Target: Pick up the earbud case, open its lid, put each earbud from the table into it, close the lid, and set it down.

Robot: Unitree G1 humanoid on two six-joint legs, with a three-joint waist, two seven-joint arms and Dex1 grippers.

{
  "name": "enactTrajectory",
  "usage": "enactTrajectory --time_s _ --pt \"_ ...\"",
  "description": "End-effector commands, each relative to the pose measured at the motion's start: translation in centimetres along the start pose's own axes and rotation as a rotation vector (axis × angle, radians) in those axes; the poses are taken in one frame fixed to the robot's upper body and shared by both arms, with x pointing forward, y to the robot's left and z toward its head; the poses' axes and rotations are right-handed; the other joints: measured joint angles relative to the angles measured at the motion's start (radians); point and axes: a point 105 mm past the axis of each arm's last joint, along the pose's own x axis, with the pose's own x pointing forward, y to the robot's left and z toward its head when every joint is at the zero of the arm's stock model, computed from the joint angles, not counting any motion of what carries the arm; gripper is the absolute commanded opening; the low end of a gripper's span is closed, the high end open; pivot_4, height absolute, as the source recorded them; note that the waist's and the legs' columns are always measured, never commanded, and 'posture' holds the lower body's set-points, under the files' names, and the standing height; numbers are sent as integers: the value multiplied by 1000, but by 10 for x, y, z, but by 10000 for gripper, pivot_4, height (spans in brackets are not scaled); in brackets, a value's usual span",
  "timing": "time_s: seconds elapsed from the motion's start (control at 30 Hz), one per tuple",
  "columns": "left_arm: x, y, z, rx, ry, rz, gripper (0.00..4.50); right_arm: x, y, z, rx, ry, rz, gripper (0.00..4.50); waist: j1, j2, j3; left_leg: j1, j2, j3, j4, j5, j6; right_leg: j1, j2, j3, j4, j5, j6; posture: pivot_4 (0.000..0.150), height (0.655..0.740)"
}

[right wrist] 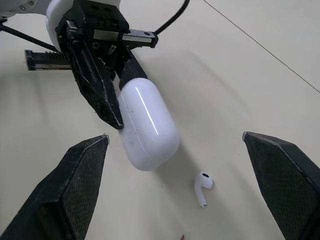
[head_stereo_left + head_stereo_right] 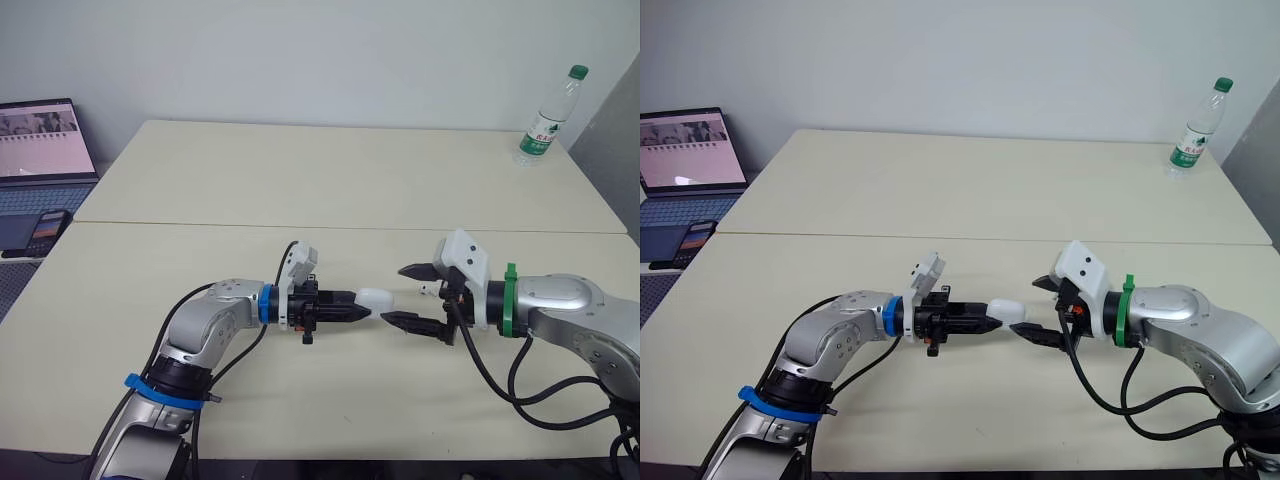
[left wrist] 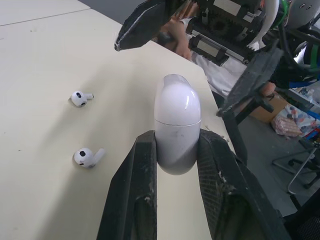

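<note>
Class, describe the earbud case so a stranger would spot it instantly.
Over the cream table, the left pincer faces the open right pincer. Clamped in the left one is the earbud case. It is a smooth white capsule, far bigger than the earbuds nearby.

Bright even indoor light, soft shadows, sharp focus
</note>
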Motion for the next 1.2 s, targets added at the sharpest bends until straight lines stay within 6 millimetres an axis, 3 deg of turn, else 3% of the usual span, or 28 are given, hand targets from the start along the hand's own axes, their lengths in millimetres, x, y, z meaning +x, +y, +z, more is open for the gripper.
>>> enactTrajectory --time_s 0.03,0.27,0.47,0.63,0.73,0.93,1.2 --pt "2 -8 7 55 -7 -35 7490 0 -8 8 -23 -17 -44 45000 0 0 0 0 0 0 0 0 0 0 0 0 0 0 0 1500 7362" --pt "3 -9 6 58 -6 -43 7490 1 -19 11 -21 -16 -103 45000 -1 0 0 0 0 0 0 0 0 0 0 0 0 0 0 1500 7362" --pt "2 -9 5 58 -4 -46 7490 -4 -45 32 -12 -108 -237 45000 -1 0 0 0 0 0 0 0 0 0 0 0 1 0 0 1500 7362" --pt "-2 -7 2 60 0 -22 7490 -13 -48 43 19 -152 -250 45000 0 0 0 0 0 0 0 0 0 0 0 0 1 0 -1 1500 7362" --pt "-10 -3 2 58 -8 16 7490 -15 -49 38 33 -99 -254 45000 0 0 0 0 0 0 0 0 0 -1 0 0 1 0 -1 1500 7362" --pt "-37 5 -3 55 -9 127 7490 -14 -51 8 38 108 -249 45000 -2 0 0 0 1 0 0 0 0 -1 -1 0 1 0 -1 1500 7362" --pt "-73 16 0 117 -18 252 7490 17 -53 -13 16 373 -228 45000 -4 0 0 -1 2 3 0 0 0 -5 -1 2 2 2 -3 1500 7362"
